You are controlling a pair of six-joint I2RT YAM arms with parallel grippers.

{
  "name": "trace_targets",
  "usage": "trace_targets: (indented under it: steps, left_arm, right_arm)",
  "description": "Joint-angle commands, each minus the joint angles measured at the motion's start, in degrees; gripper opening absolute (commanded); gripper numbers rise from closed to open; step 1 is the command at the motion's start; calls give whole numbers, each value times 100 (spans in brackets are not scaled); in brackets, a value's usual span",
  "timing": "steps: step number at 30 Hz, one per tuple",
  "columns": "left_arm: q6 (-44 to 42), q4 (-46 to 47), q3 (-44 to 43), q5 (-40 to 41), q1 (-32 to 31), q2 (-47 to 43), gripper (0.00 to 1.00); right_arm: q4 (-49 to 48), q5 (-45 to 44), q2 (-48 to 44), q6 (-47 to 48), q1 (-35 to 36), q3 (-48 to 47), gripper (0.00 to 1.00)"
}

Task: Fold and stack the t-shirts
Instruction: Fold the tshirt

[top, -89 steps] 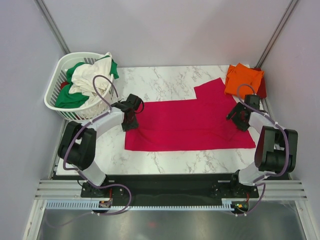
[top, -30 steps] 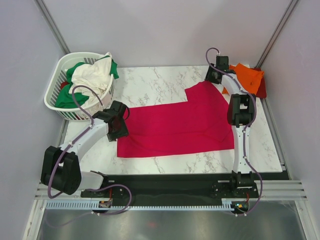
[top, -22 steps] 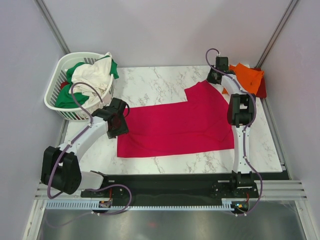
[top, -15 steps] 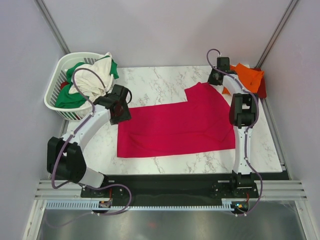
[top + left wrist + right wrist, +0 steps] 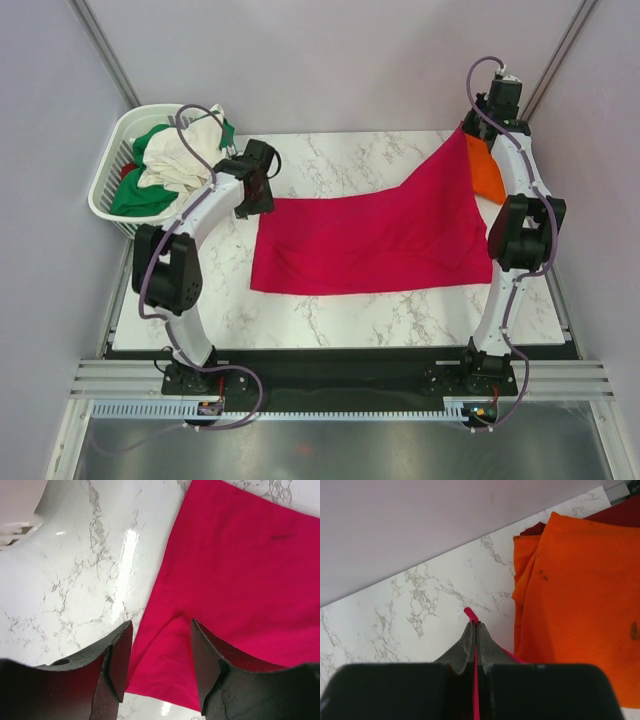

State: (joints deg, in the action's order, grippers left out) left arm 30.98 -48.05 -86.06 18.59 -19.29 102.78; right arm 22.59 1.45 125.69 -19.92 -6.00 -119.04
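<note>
White slatted basket (image 5: 108,172) stands at the marble table's (image 5: 340,165) far-left corner.

Right claw (image 5: 475,625) tight on crimson-pink shirt (image 5: 469,613)

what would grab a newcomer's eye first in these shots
The big crimson-pink t-shirt spread over the middle of the marble table, its far right corner held up in a peak by the shut right gripper. Next, the white basket at far left heaped with green and cream shirts, and the orange shirt at far right.
</note>
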Motion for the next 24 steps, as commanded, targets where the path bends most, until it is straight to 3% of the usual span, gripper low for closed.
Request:
trace_targets:
  steps: [1, 11, 15, 24]
  left_arm:
    - [-321, -11, -567, 250, 39, 513, 57]
    - [-593, -11, -2590, 180, 179, 2420, 53]
    - [-541, 24, -2565, 206, 434, 2518, 54]
    - [-848, 490, -2881, -619, 760, 3010, 56]
  right_arm:
    - [-62, 144, 35, 24, 64, 83, 0]
    - [-114, 373, 140, -47, 73, 232, 0]
    - [-114, 470, 140, -91, 73, 268, 0]
    - [-141, 540, 193, -135, 73, 373, 0]
